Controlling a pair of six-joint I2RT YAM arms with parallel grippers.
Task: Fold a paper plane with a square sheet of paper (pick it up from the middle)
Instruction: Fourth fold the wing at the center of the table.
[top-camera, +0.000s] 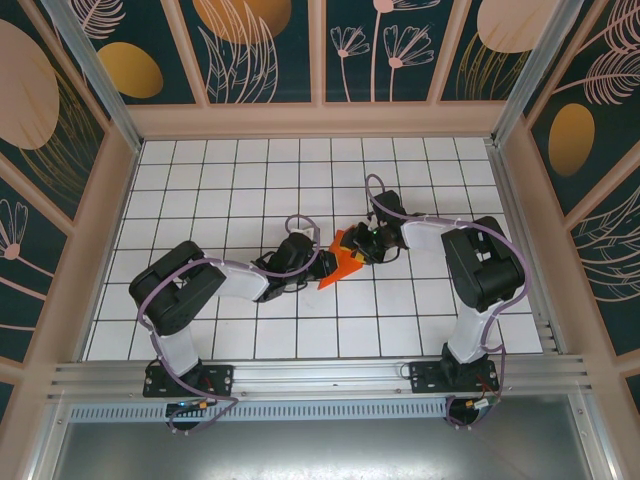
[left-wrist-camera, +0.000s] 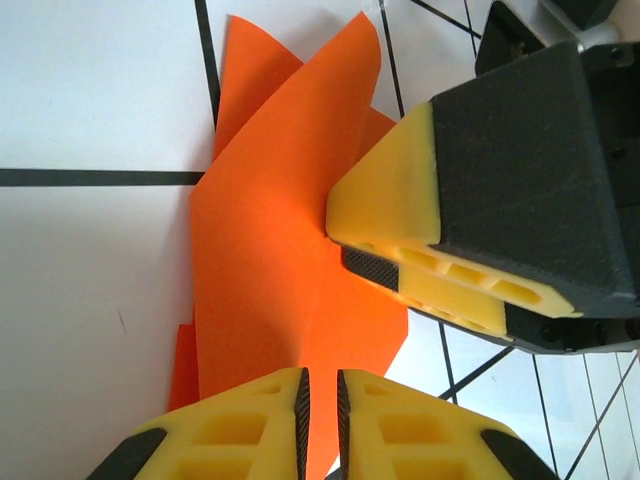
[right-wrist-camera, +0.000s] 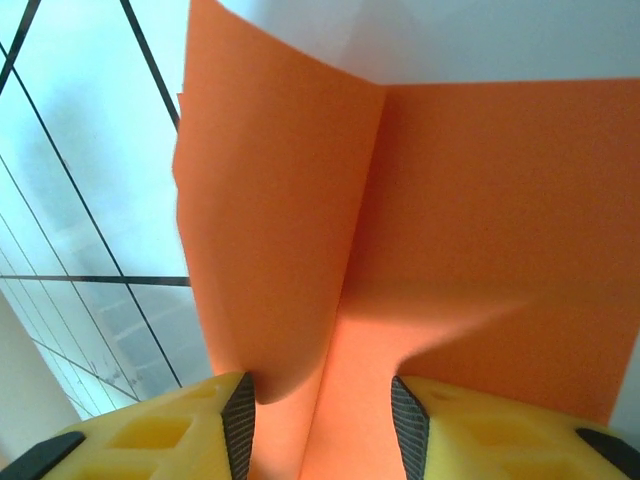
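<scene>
The square sheet of paper (top-camera: 336, 268), bright orange-red, is creased into upright flaps with a pointed end, at the middle of the table between both grippers. My left gripper (top-camera: 306, 254) comes in from the left. In the left wrist view its fingers (left-wrist-camera: 320, 376) are slightly apart at the near edge of the paper (left-wrist-camera: 270, 250). My right gripper (top-camera: 362, 245) comes in from the right, and its yellow fingertips (left-wrist-camera: 338, 240) touch the sheet's far side. In the right wrist view its jaws (right-wrist-camera: 322, 386) stand apart around a raised fold of the paper (right-wrist-camera: 480, 200), the left pad against a flap.
The table (top-camera: 200, 190) is white with a black grid. Patterned enclosure walls (top-camera: 60, 200) close in the left, right and back sides. An aluminium rail (top-camera: 320, 372) runs along the near edge by the arm bases.
</scene>
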